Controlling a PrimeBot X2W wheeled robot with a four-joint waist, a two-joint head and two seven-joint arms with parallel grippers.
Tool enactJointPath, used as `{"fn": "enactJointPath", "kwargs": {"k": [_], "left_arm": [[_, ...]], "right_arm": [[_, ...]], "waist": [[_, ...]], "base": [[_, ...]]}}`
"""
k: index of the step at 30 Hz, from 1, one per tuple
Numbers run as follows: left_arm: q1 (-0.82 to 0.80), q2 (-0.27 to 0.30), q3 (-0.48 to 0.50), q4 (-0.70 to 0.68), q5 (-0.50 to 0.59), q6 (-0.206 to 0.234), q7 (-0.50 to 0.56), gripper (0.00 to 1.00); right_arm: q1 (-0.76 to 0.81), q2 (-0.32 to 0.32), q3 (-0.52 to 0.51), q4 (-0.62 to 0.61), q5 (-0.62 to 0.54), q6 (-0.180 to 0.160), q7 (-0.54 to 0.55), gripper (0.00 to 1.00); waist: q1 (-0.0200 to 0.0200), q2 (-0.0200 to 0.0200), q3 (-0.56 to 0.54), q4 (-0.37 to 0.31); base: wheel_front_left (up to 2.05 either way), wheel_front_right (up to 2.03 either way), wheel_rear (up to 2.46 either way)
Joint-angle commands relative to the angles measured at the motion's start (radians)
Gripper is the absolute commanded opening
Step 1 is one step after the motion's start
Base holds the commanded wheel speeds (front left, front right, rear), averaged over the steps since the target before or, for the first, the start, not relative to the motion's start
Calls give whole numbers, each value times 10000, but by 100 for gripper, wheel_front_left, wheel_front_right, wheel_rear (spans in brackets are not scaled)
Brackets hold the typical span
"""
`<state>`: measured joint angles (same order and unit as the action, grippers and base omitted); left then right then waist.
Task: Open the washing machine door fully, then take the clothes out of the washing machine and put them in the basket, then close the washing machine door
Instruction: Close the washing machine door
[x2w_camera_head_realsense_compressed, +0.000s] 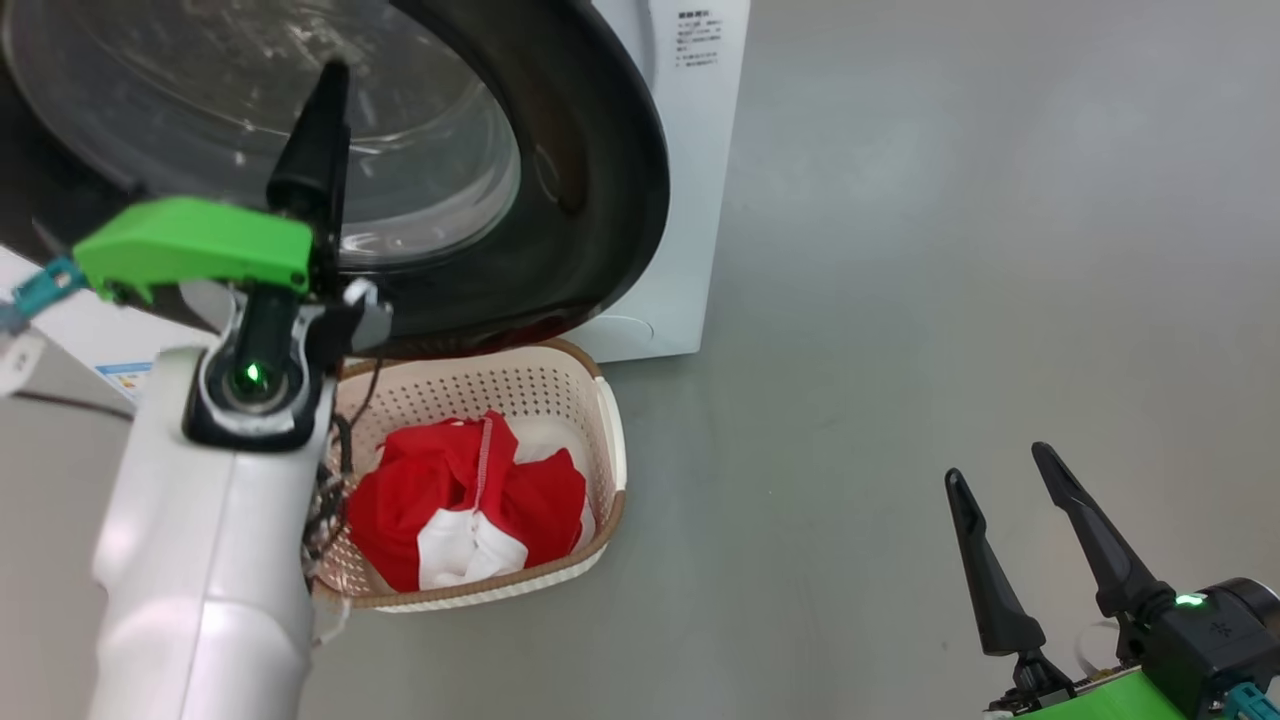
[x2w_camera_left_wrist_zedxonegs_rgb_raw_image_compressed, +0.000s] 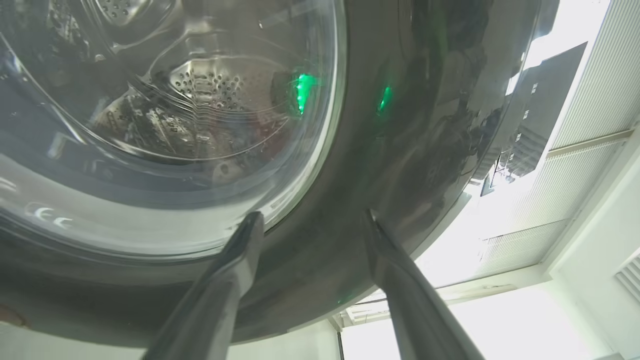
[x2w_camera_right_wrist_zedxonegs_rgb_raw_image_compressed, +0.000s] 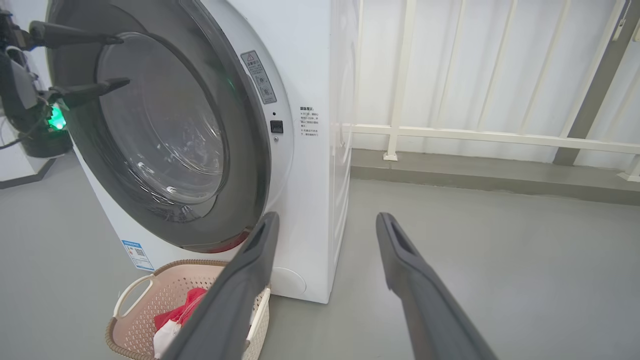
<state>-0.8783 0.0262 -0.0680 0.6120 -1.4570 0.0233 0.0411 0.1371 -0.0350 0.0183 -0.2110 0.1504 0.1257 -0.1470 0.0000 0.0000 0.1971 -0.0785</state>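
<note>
Washing machine (x2w_camera_right_wrist_zedxonegs_rgb_raw_image_compressed: 310, 75): white front-loader standing on the grey floor (x2w_camera_head_realsense_compressed: 900, 300).
Washing machine door (x2w_camera_right_wrist_zedxonegs_rgb_raw_image_compressed: 165, 135): stands partly open, its free edge clear of the washing machine's front.
Left gripper (x2w_camera_left_wrist_zedxonegs_rgb_raw_image_compressed: 311, 215): spread wide with nothing held, its tips at the door's black ring; contact unclear.
Right gripper (x2w_camera_head_realsense_compressed: 998, 462): spread wide and empty, well out from the washing machine's front corner.
Basket (x2w_camera_head_realsense_compressed: 610, 440): on the floor just in front of the washing machine, below its door.
Clothes (x2w_camera_head_realsense_compressed: 460, 500): red and white, bunched inside the basket in front of the washing machine.
</note>
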Motion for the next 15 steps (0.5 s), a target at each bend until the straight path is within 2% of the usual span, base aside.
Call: {"fn": "enactJointPath", "kwargs": {"k": [1, 12, 15], "left_arm": [[289, 386, 221, -491, 17, 153, -60, 100], [2939, 680, -196, -3201, 1262, 711, -1128, 100], [3759, 1065, -646, -4015, 2155, 751, -1455, 100]], "right_arm": [[-89, -152, 227, -230, 48, 50, -80, 100], [139, -152, 164, -193, 151, 50, -89, 100], [188, -152, 143, -166, 193, 50, -104, 100]], "waist": [[0, 0, -182, 176], [0, 0, -663, 618], [0, 0, -793, 693]], "base": [[0, 0, 0], [0, 0, 0], [0, 0, 0]]}}
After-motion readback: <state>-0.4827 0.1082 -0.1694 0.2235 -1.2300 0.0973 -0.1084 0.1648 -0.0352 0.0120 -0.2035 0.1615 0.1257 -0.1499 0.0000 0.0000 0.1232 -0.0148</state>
